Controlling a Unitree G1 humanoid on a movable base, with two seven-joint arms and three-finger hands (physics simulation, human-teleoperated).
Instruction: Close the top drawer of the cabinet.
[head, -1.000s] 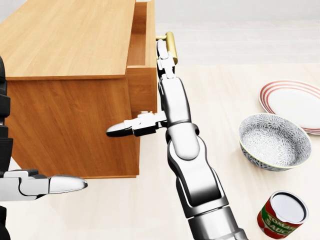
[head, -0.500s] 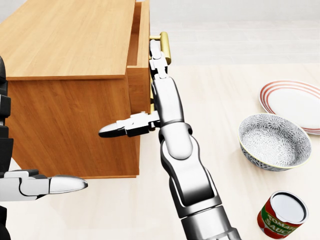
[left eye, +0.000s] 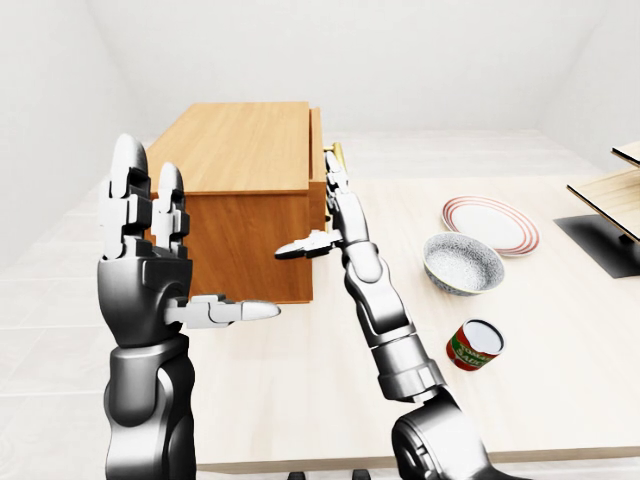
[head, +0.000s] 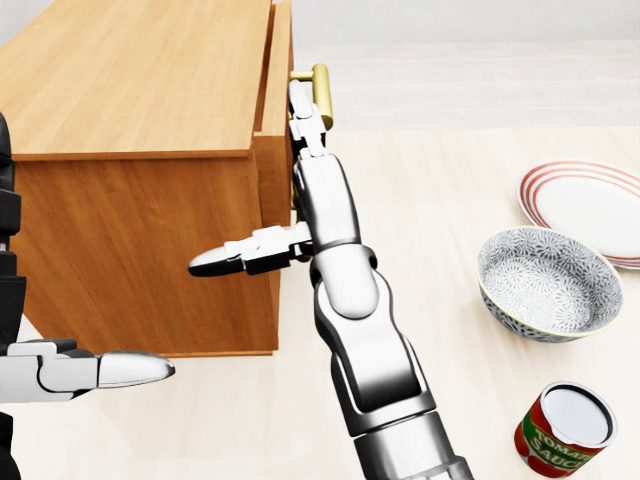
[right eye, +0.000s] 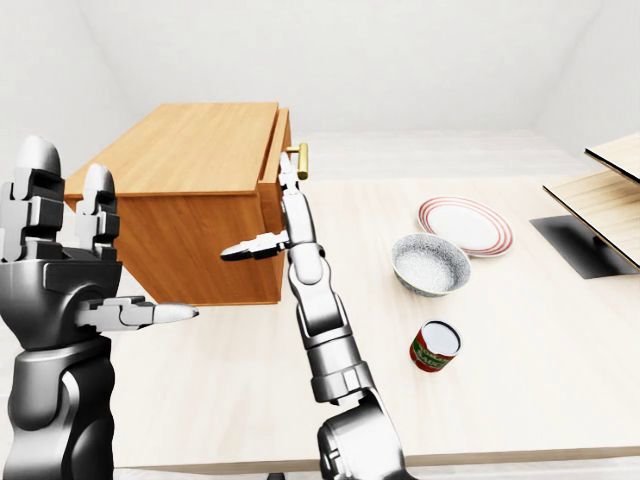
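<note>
The right hand (head: 300, 150), fingers spread flat on the top drawer (head: 274, 130) beside its handle (head: 320, 92), has pushed it nearly closed since before

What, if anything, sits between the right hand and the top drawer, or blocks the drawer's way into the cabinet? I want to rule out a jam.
Nothing visible does. The right hand lies flat against the top drawer beside its brass handle; only a narrow gap remains at the cabinet, with nothing seen in it.
</note>
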